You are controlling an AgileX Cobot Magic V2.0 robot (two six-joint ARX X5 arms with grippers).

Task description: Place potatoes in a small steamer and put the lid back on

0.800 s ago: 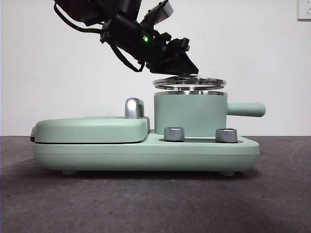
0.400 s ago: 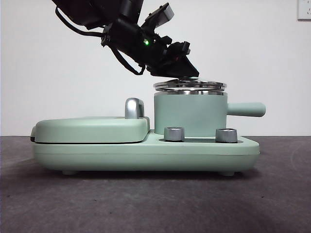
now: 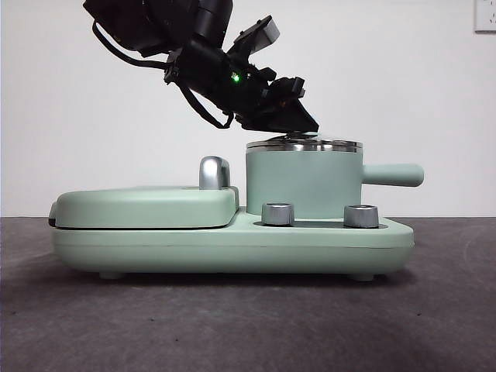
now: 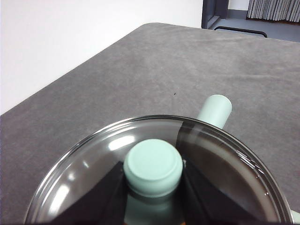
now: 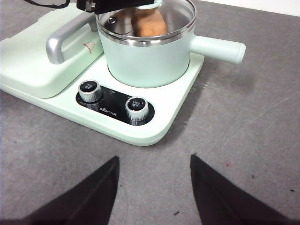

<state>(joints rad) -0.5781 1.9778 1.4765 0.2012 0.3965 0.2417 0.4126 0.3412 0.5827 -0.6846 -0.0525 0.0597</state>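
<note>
Lid apparently seated on steamer, knob gripped by left gripper; right gripper parted, well apart.

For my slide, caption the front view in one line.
Left pincer shut on the lid, seating it on the small steamer.

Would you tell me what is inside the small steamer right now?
Through the lid, an orange-brown potato shows inside the small steamer. Its lower part and the pot's floor are hidden by the wall.
</note>
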